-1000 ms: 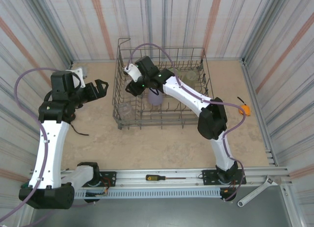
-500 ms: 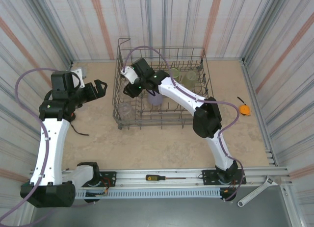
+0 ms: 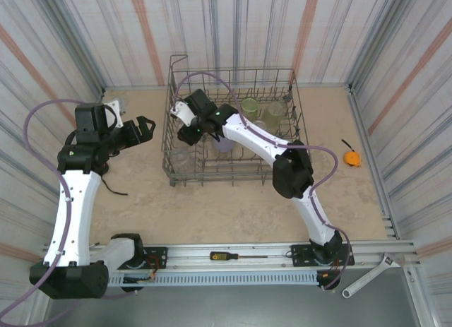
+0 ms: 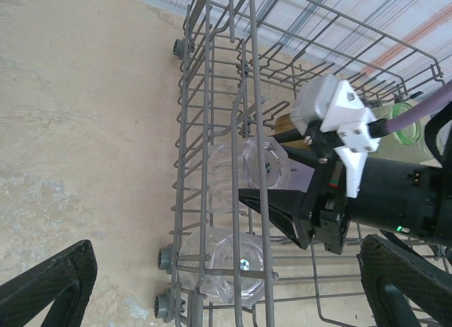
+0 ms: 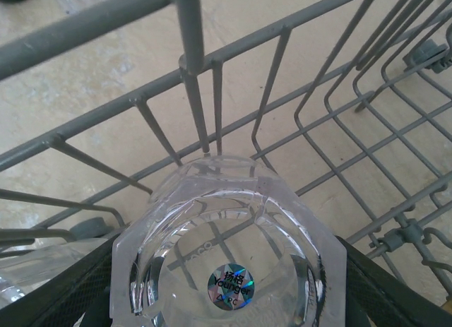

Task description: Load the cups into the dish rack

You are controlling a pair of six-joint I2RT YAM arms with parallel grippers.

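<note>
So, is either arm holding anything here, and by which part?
Right gripper: a clear cup, fingers on its opposite side walls, inside the rack. Left gripper: open, empty.

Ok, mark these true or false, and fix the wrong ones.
1. The right end effector grips a clear cup inside the dish rack. True.
2. The left end effector is shut on a cup. False: it is open and empty, outside the rack's left side.
3. The lavender cup stands on the table outside the rack. False: it sits in the rack.
4. A screwdriver lies at the table's near edge. True.
</note>
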